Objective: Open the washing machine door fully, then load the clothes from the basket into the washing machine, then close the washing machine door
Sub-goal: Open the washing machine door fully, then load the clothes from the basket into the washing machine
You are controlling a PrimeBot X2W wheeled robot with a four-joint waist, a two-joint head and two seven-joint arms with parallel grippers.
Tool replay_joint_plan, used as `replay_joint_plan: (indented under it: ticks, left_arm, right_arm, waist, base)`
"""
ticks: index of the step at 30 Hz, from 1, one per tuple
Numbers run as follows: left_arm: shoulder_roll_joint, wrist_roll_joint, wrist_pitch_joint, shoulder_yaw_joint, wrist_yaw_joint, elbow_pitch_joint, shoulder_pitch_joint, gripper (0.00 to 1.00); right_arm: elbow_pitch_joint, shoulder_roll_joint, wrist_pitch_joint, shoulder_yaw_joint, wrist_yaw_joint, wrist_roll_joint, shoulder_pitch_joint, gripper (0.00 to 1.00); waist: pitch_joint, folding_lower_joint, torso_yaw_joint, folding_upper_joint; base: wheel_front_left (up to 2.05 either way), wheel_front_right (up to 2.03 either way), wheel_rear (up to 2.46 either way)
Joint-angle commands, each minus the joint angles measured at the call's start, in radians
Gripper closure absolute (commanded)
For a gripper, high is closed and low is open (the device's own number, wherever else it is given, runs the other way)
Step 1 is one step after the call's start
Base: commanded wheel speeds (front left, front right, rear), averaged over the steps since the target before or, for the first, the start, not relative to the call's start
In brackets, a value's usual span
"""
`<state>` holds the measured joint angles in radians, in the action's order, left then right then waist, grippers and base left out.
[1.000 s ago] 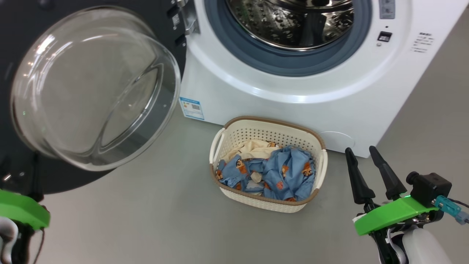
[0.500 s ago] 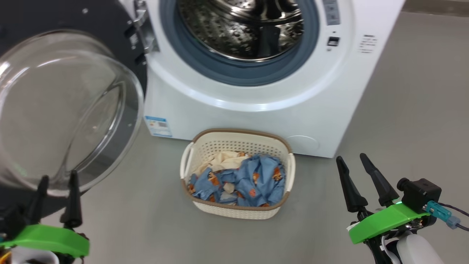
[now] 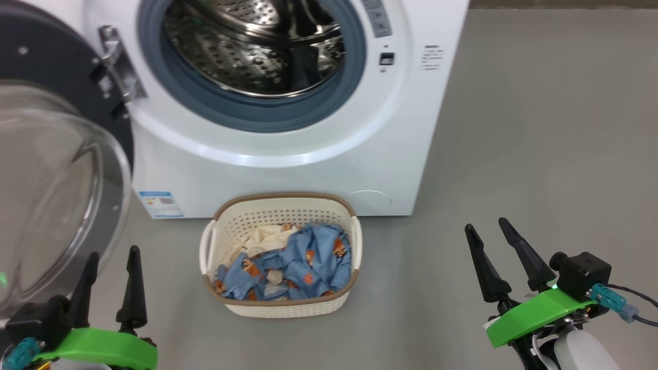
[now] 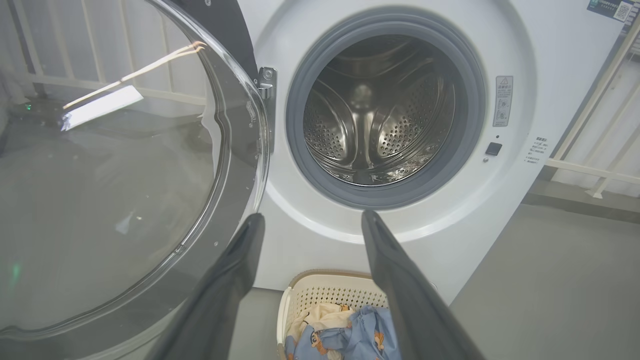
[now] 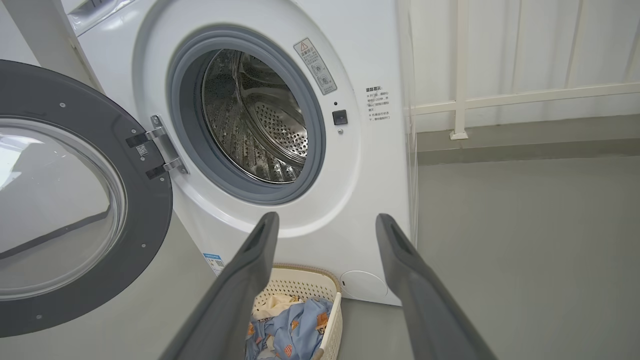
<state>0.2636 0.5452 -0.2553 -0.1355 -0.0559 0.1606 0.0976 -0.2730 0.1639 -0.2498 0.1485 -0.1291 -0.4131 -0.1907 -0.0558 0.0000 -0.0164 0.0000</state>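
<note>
The washing machine door (image 3: 51,180) stands wide open, so I'm on loading. My left gripper (image 3: 114,251) and right gripper (image 3: 484,223) are both spread and empty; next I reach down for the clothes (image 3: 303,262) in the basket (image 3: 280,198) at the washing machine (image 3: 288,169) foot

One washing machine (image 3: 308,169) — one door (image 3: 46,64), one basket (image 3: 282,308)

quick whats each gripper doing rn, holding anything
Left gripper: open, holding nothing.
Right gripper: open, holding nothing.
</note>
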Motion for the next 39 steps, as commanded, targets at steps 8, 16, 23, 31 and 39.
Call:
replay_joint_plan:
  ticks: [8, 16, 23, 31, 39]
  left_arm:
    - [-0.023, -0.066, -0.006, 0.066, 0.012, -0.042, -0.008, 0.0]
    - [-0.064, -0.115, -0.006, 0.092, 0.046, -0.042, -0.028, 0.0]
    - [-0.103, -0.149, -0.006, 0.117, 0.082, -0.03, -0.035, 0.0]
    - [-0.129, -0.177, -0.006, 0.15, 0.111, -0.03, -0.04, 0.0]
    - [-0.14, -0.201, -0.006, 0.167, 0.126, -0.016, -0.036, 0.0]
  right_arm:
    - [0.036, 0.024, -0.012, 0.023, -0.002, 0.03, -0.031, 0.0]
    - [0.047, 0.044, -0.012, 0.006, -0.002, 0.039, -0.028, 0.0]
    - [0.056, 0.059, -0.012, -0.014, -0.002, 0.041, -0.018, 0.0]
    - [0.059, 0.059, -0.012, -0.015, -0.002, 0.041, -0.016, 0.0]
    - [0.061, 0.058, -0.012, -0.013, -0.002, 0.042, -0.017, 0.0]
  waist:
    - [0.011, 0.0, 0.085, 0.0]
    - [0.017, 0.0, 0.111, 0.0]
    - [0.021, 0.0, 0.107, 0.0]
    - [0.028, 0.0, 0.105, 0.0]
    - [0.021, 0.0, 0.104, 0.0]
  base:
    - [0.0, 0.0, 0.0]
    - [0.0, 0.0, 0.0]
    - [0.0, 0.0, 0.0]
    - [0.0, 0.0, 0.0]
    - [0.0, 0.0, 0.0]
